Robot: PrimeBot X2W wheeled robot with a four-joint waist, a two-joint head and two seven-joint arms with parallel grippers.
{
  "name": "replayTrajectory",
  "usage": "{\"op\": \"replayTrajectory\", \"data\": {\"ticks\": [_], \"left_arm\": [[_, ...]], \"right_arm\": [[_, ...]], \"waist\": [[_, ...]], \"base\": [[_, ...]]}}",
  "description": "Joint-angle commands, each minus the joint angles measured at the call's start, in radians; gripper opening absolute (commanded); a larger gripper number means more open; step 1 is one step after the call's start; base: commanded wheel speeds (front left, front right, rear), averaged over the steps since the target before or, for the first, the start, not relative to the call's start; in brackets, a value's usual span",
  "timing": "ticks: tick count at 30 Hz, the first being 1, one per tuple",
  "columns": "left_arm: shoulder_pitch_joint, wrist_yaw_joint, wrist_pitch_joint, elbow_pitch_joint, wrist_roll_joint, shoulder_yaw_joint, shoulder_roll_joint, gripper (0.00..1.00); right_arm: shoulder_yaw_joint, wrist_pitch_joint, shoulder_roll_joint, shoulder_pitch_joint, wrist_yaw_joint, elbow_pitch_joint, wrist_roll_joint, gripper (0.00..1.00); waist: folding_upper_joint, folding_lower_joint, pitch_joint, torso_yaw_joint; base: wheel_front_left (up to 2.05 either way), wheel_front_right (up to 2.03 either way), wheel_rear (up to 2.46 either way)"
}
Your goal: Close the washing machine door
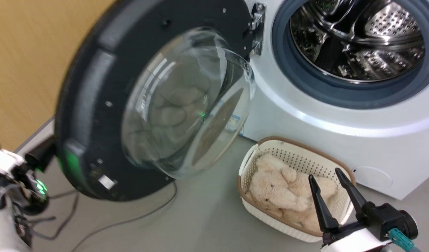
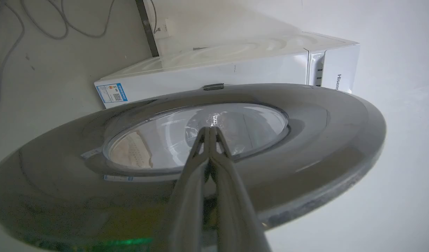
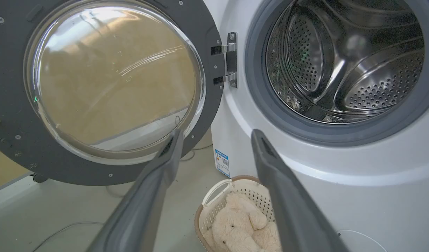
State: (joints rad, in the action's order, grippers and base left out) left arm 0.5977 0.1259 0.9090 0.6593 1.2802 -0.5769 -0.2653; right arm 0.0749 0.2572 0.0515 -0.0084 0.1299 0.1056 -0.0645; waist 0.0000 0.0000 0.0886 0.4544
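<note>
Left tool (image 2: 210, 130) pinched, seemingly against open door (image 2: 323, 140)

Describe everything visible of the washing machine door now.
The washing machine door is a large round disc, black rim with screws, around a bulging clear glass bowl. It stands wide open, hanging on a metal hinge on the front of the washing machine. The shut left gripper points at its outer face; contact is unclear.

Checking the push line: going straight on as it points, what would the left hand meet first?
Likely the washing machine door, at its glass window; the left hand, shut, points there, though the gap is unclear.
</note>
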Motion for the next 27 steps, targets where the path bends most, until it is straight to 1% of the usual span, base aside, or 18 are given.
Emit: {"op": "replayTrajectory", "data": {"ticks": [1,4,5,7,11,15,19,22,24,27], "left_arm": [[-0.04,0.004,0.039,-0.026,0.008,0.018,0.026,0.0],[-0.099,-0.004,0.118,-0.092,0.031,0.038,0.061,0.0],[-0.143,-0.017,0.167,-0.146,0.045,0.05,0.086,0.0],[-0.191,-0.032,0.207,-0.208,0.055,0.064,0.115,0.0],[-0.294,-0.068,0.265,-0.344,0.07,0.101,0.173,0.0],[-0.387,-0.11,0.289,-0.469,0.1,0.15,0.205,0.0],[-0.457,-0.146,0.271,-0.559,0.163,0.229,0.214,0.0],[-0.5,-0.164,0.207,-0.599,0.252,0.32,0.215,0.0],[-0.522,-0.168,0.157,-0.62,0.298,0.384,0.215,0.0],[-0.548,-0.155,0.092,-0.64,0.345,0.469,0.215,0.0]], "right_arm": [[-0.005,0.005,-0.001,0.01,0.001,0.004,-0.01,1.0],[-0.011,0.005,-0.001,0.019,0.001,0.008,-0.022,1.0],[-0.017,0.005,-0.001,0.025,0.001,0.011,-0.028,1.0],[-0.022,0.005,-0.001,0.031,0.001,0.012,-0.034,1.0],[-0.03,0.005,-0.001,0.049,0.001,0.014,-0.039,1.0],[-0.032,0.005,-0.001,0.061,0.001,0.014,-0.035,1.0],[-0.037,0.005,-0.001,0.06,0.001,0.011,-0.025,1.0],[-0.038,0.005,-0.001,0.056,0.001,0.01,-0.02,1.0],[-0.038,0.005,-0.001,0.054,0.001,0.009,-0.016,1.0],[-0.036,0.005,-0.001,0.049,0.001,0.007,-0.013,1.0]], "waist": [[0.0,0.0,-0.019,-0.004],[0.0,0.0,-0.041,-0.016],[0.0,0.0,-0.056,-0.026],[0.0,0.0,-0.07,-0.039],[0.0,0.0,-0.097,-0.068],[0.0,0.0,-0.106,-0.106],[0.0,0.0,-0.1,-0.158],[0.0,0.0,-0.09,-0.205],[0.0,0.0,-0.082,-0.238],[0.0,0.0,-0.067,-0.298]], "base": [[0.0,0.0,0.0],[0.0,0.0,0.0],[0.0,0.0,0.0],[0.0,0.0,0.0],[0.0,0.0,0.0],[0.0,0.0,0.0],[0.0,0.0,0.0],[0.0,0.0,0.0],[0.0,0.0,0.0],[0.0,0.0,0.0]]}}
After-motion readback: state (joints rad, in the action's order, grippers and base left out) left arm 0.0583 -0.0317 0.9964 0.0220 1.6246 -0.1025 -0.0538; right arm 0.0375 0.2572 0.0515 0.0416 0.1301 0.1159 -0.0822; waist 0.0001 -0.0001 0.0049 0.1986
